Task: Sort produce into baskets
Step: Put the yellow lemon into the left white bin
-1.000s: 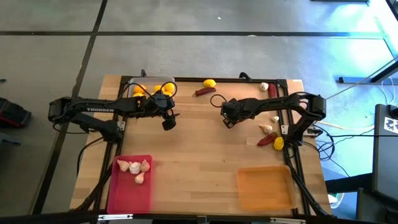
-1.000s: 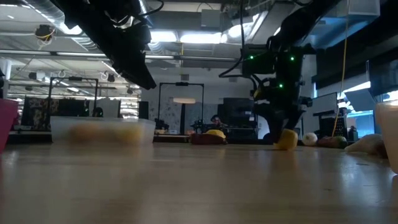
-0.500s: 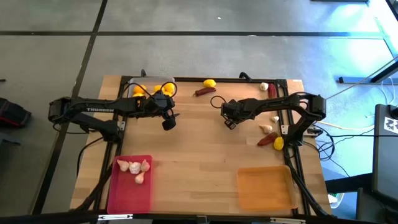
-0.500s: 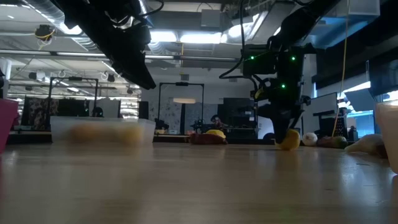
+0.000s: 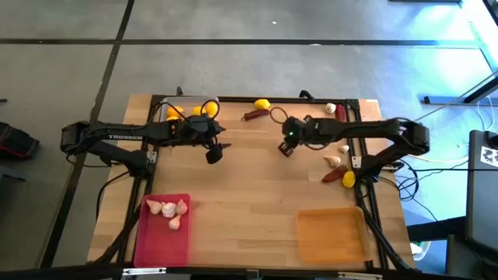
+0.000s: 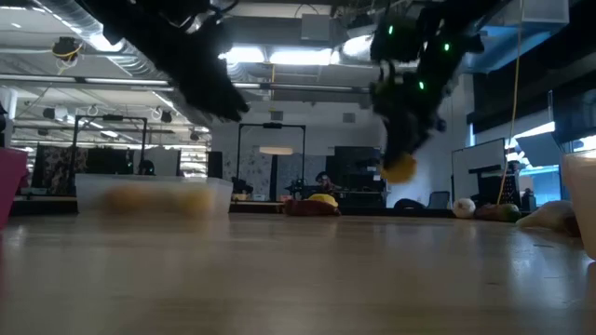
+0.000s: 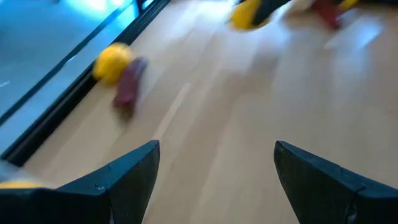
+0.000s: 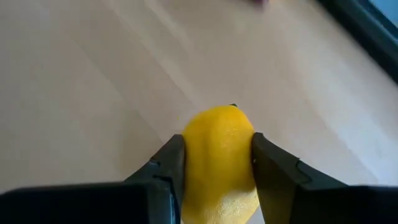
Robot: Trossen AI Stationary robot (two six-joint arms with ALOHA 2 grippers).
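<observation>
My right gripper [image 5: 288, 145] hangs over the middle of the table, shut on a yellow lemon [image 8: 219, 163], which the low view [image 6: 399, 168] shows above the table top. My left gripper [image 5: 214, 152] is open and empty in front of the clear basket [image 5: 189, 102], which holds several lemons. A pink-red basket [image 5: 159, 241] at the near left holds garlic bulbs [image 5: 170, 210]. An orange basket [image 5: 331, 235] stands at the near right. A lemon [image 5: 262, 103] and a chili [image 5: 254, 114] lie near the far edge. My right gripper pinches the lemon's two opposite sides [image 8: 186, 155] between its two fingers. The lemon's far end sticks out beyond the fingertips. The lemon is lifted clear of the table.
On the table's right side lie garlic bulbs [image 5: 333, 161], a chili [image 5: 332, 176], a lemon [image 5: 348, 180], and at the far right a garlic [image 5: 331, 108] beside a chili [image 5: 340, 113]. Bare wood lies between the pink-red and orange baskets.
My right gripper has gone up with the lemon: a second ago the lemon rested on the table under the gripper, and now it hangs clear of it. My left gripper has shifted slightly toward the table's right.
</observation>
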